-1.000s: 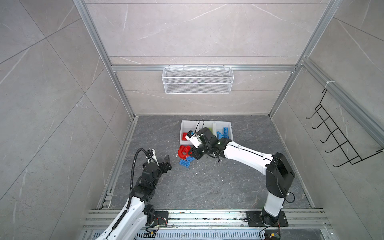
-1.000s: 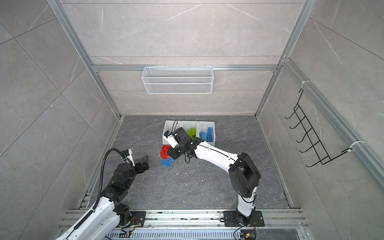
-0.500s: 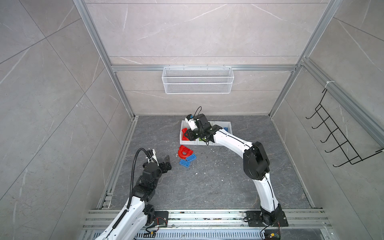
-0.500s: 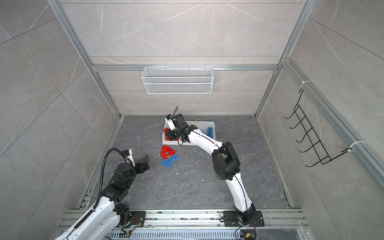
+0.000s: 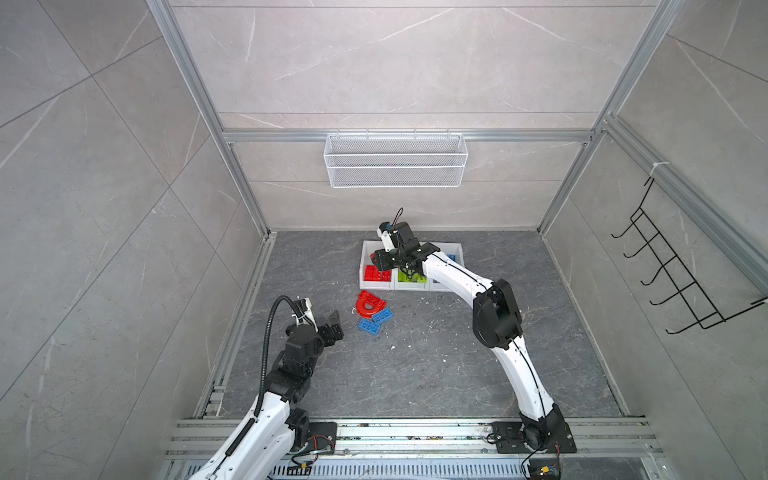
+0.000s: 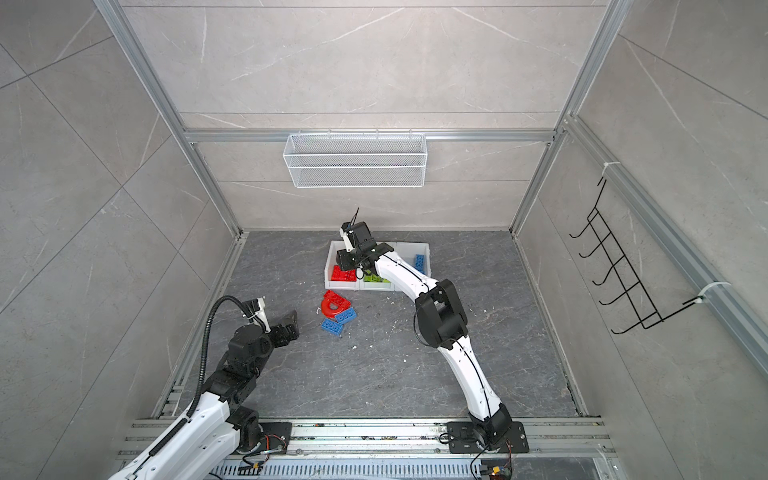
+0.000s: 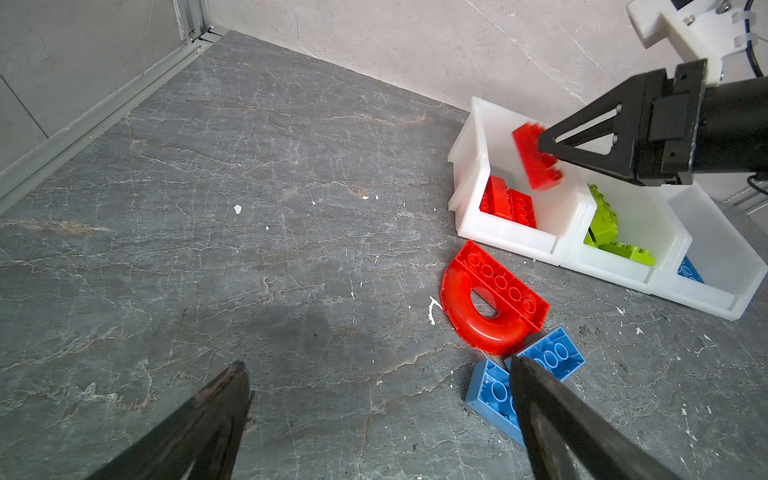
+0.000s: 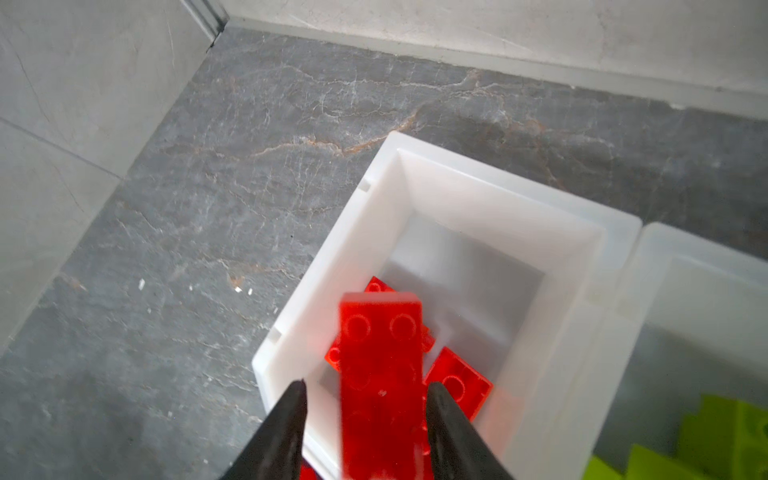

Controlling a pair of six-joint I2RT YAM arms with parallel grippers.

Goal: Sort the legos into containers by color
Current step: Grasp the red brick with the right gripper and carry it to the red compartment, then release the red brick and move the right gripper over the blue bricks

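Three joined white containers (image 5: 376, 286) (image 7: 511, 243) stand at the back of the floor. The left one (image 8: 415, 166) holds red legos, the middle one green legos (image 7: 604, 220), the right one blue legos (image 6: 419, 262). My right gripper (image 5: 379, 262) (image 8: 365, 384) hovers over the left container, open. A blurred red brick (image 8: 380, 353) (image 7: 536, 160) lies loose between its fingers, with a gap on one side. On the floor lie a red arch (image 5: 369, 302) (image 7: 478, 320) and two blue bricks (image 5: 381, 316) (image 7: 490, 390). My left gripper (image 5: 334, 324) (image 7: 376, 363) is open and empty, left of them.
A white wire basket (image 5: 395, 166) hangs on the back wall. A black hook rack (image 5: 673, 282) is on the right wall. Aluminium rails run along the floor's left and front edges. White crumbs dot the floor.
My right arm carried the red brick from the floor pile up over the left container, and its jaws have opened there. The left arm has not moved.
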